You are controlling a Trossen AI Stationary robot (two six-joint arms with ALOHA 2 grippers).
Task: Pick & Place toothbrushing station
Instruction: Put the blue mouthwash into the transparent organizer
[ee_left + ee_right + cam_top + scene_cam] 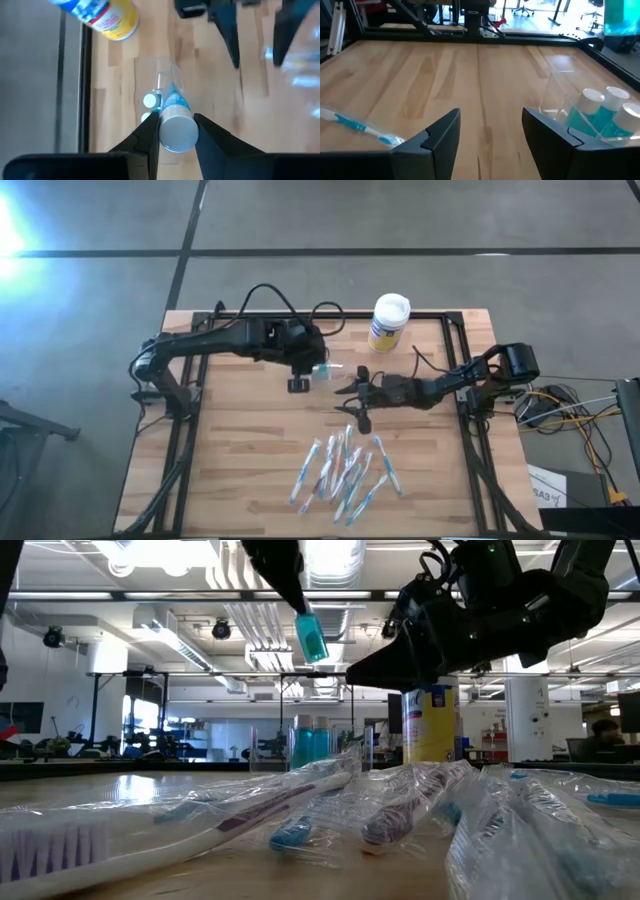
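Left hand [172, 131] over see-through station [159, 85]

You had strong glare blown out at 9 o'clock on the floor [60, 240] in the high view; the table [250, 460] itself was evenly lit with soft shadows. In the low view, ceiling lights [335, 555] at 12 o'clock were overexposed, and the wrapped toothbrushes [300, 810] up close were blurred while the room behind was sharper. Your left wrist view was soft, with the canister [105, 15] smeared at 11 o'clock. The right wrist view was bright from windows at 12 o'clock.
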